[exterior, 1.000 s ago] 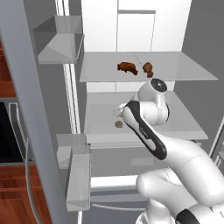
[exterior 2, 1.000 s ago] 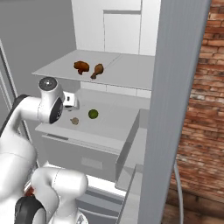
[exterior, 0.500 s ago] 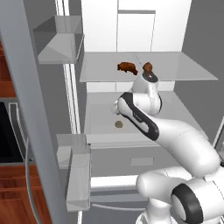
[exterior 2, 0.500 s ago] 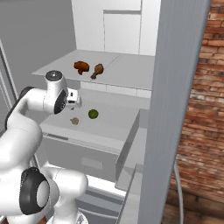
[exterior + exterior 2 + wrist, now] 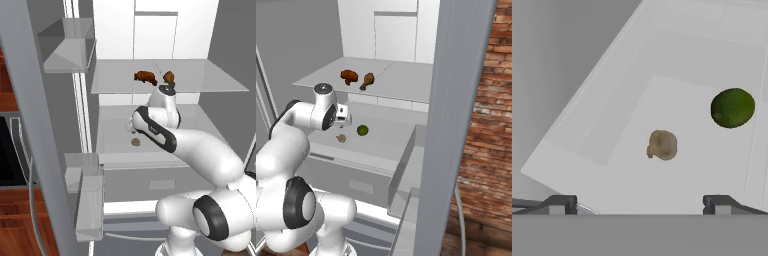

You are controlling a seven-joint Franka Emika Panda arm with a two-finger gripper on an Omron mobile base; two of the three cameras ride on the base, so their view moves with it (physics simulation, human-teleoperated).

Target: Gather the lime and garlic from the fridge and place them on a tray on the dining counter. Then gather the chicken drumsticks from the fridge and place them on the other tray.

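The fridge (image 5: 30, 125) stands open, white inside. On its lower shelf the dark green lime (image 5: 362, 130) lies beside the small tan garlic (image 5: 341, 138). In the hand view the garlic (image 5: 662, 145) is at the centre and the lime (image 5: 732, 107) is at the upper right. My gripper (image 5: 641, 205) is open above the shelf's front, nothing between its fingers, and hangs just above and left of the garlic (image 5: 344, 120). Two reddish-brown chicken drumsticks (image 5: 349, 76) (image 5: 368, 80) rest on the glass shelf above. The trays and the dining counter are out of view.
The glass upper shelf (image 5: 210, 80) runs close over my hand. Door bins (image 5: 90, 200) jut out at the lower left. The right fridge door (image 5: 456, 100) stands open beside a red brick surface (image 5: 488, 130). A closed drawer front (image 5: 160, 180) lies below the lower shelf.
The arm has swung further into the fridge, the hand shifting left and forward over the lower shelf. The lime, garlic and drumsticks lie where they were. The jaws stayed wide.
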